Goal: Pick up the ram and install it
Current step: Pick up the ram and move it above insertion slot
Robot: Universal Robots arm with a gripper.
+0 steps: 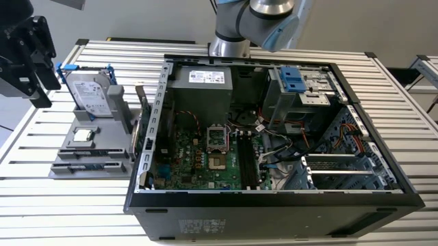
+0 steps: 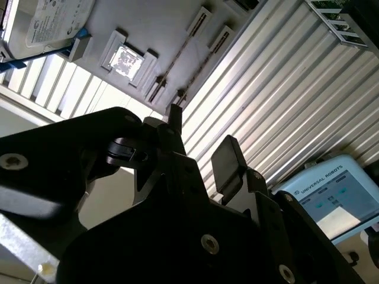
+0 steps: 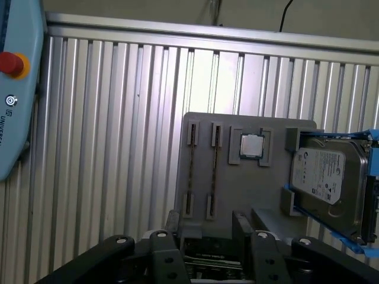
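Note:
Two ram sticks (image 1: 91, 153) lie in slots at the near end of a grey holder tray (image 1: 82, 125), at the exterior view's left. They show edge-on as thin dark strips in both wrist views (image 3: 190, 171) (image 2: 177, 59). My gripper (image 1: 40, 84) hangs high above the table's left edge, well apart from the tray. Its black fingers (image 2: 228, 160) stand open with nothing between them, also seen in the first wrist view (image 3: 206, 228). The open computer case (image 1: 274, 200) holds the motherboard with its long dark memory slots (image 1: 246, 159).
A silver hard drive in a blue frame (image 1: 92, 92) and a small square chip (image 1: 83, 135) also sit on the tray. A green expansion card (image 1: 141, 133) stands between tray and case. A teach pendant (image 3: 12, 89) lies on the ribbed aluminium table (image 1: 68, 205).

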